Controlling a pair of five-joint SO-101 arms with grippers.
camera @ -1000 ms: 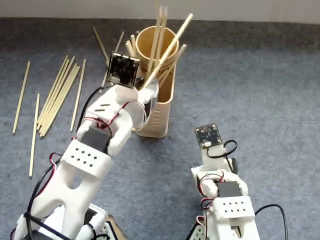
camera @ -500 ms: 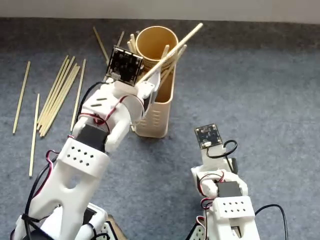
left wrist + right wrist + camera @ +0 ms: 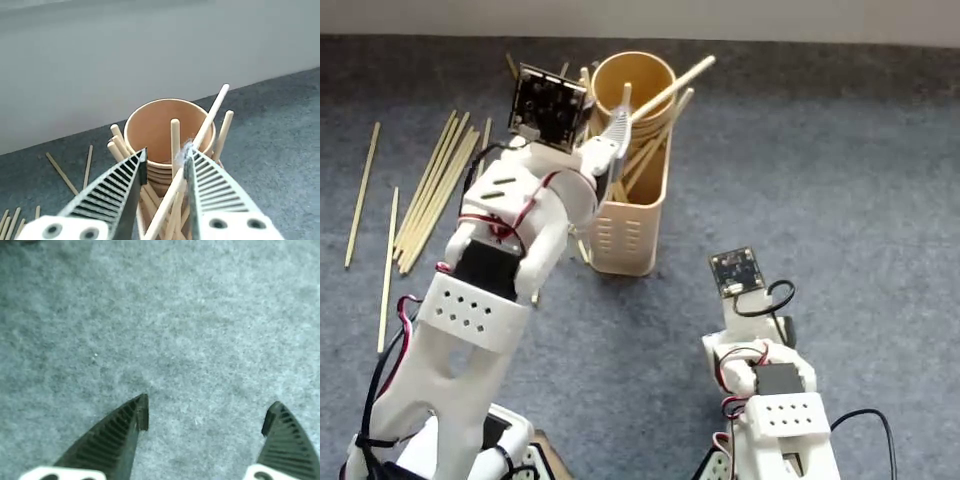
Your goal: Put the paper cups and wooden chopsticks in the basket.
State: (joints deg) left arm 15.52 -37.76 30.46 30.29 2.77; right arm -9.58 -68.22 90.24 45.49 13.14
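Got the left arm [image 3: 510, 230] stretched forward, left gripper [image 3: 165, 157] held up high with jaws parted a bit. Then got the right arm [image 3: 760, 375] tucked back low, right gripper [image 3: 205, 412] facing down, spread wide.

The paper cups [image 3: 645, 75] are tan, the basket [image 3: 625, 235] cream with rows of slots, the chopsticks [image 3: 430, 190] pale wood — tabletop [image 3: 850, 170] mottled grey, fingers [image 3: 119, 190] black, ribbed.
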